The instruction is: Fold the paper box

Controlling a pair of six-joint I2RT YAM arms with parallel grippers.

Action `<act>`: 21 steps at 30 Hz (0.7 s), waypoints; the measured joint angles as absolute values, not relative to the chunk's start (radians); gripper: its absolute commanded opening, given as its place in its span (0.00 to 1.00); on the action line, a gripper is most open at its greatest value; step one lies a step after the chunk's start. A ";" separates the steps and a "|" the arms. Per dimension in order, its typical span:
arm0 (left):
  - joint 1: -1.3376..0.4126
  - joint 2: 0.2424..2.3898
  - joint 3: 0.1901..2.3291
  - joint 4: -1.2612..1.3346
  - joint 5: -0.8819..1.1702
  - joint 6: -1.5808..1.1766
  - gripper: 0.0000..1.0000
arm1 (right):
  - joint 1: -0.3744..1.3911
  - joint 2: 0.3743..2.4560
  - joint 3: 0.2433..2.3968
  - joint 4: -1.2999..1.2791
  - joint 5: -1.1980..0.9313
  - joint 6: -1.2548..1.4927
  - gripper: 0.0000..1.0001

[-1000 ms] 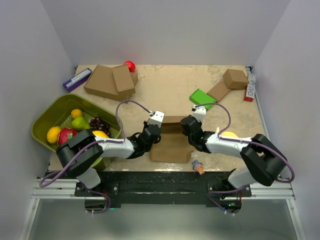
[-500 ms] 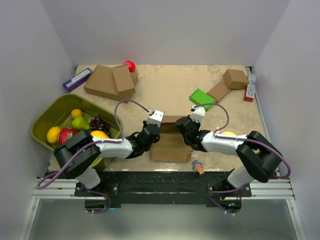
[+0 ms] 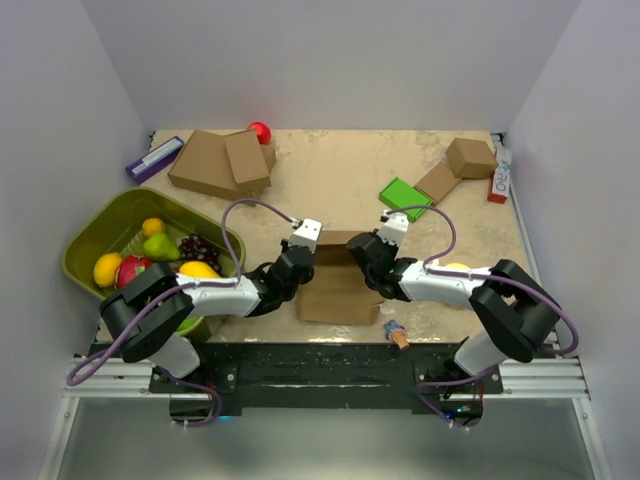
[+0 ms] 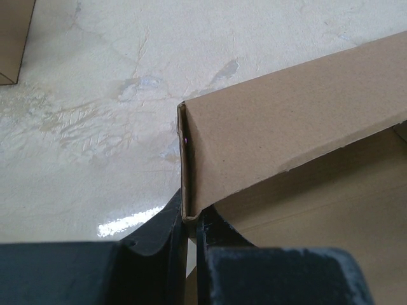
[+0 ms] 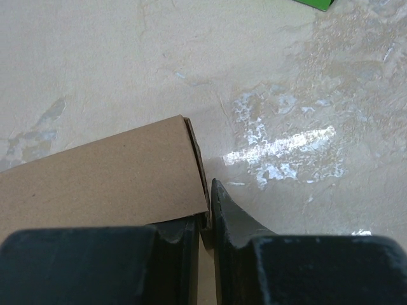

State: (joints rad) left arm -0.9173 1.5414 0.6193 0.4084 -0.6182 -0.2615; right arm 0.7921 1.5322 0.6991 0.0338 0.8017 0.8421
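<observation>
Plain brown corrugated cardboard mailer box (image 3: pixel 338 292) sits on the beige marbled tabletop (image 3: pixel 340 180), toward the 6 o'clock edge, btwn the two arms. It's part-folded: base flat on the table, the wall on its 12 o'clock side standing up.

L gripper (image 3: pixel 299 263) is at the box's 10 o'clock corner, R gripper (image 3: pixel 366 262) at its 2 o'clock corner. In the L wrist view the black fingers (image 4: pixel 162 232) are almost pressed together, pinching the end of the raised wall w/ the thin cardboard edge btwn them. The wall runs off toward 2 o'clock in that view, w/ the box's inside below it. In the R wrist view the fingers (image 5: pixel 232 219) are likewise nipped onto the wall's other end, w/ the cardboard running off toward 9 o'clock.

Elsewhere in the top view:
- Olive-green plastic tub (image 3: pixel 88 232) at 9 o'clock, holding a yellow lemon (image 3: pixel 107 268), red apple (image 3: pixel 134 270), green pear (image 3: pixel 158 246), dark grape bunch (image 3: pixel 196 247) and small orange fruit (image 3: pixel 153 226).
- Stacked pair of larger brown cardboard boxes (image 3: pixel 210 165) at 11 o'clock, w/ a red ball (image 3: pixel 259 132) just beside their far corner.
- Purple-and-white flat packet (image 3: pixel 153 158) near the L wall, approx. 10 o'clock.
- Bright green flat block (image 3: pixel 404 195) at 1 o'clock of the mailer.
- Small brown cube-like box (image 3: pixel 470 157) at 2 o'clock, w/ a red-and-white carton (image 3: pixel 498 183) just beside it at the R edge.
</observation>
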 measured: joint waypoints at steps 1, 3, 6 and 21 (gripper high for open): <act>-0.915 1.536 0.616 0.407 -0.613 -0.262 0.00 | 0.793 1.533 0.701 0.032 0.802 0.847 0.00; -0.915 1.525 0.607 0.405 -0.607 -0.263 0.00 | 0.794 1.538 0.707 0.025 0.802 0.856 0.00; -0.913 1.505 0.595 0.400 -0.605 -0.268 0.00 | 0.797 1.547 0.720 0.014 0.802 0.874 0.00; -0.905 1.467 0.585 0.387 -0.588 -0.268 0.00 | 0.801 1.551 0.724 0.008 0.800 0.915 0.05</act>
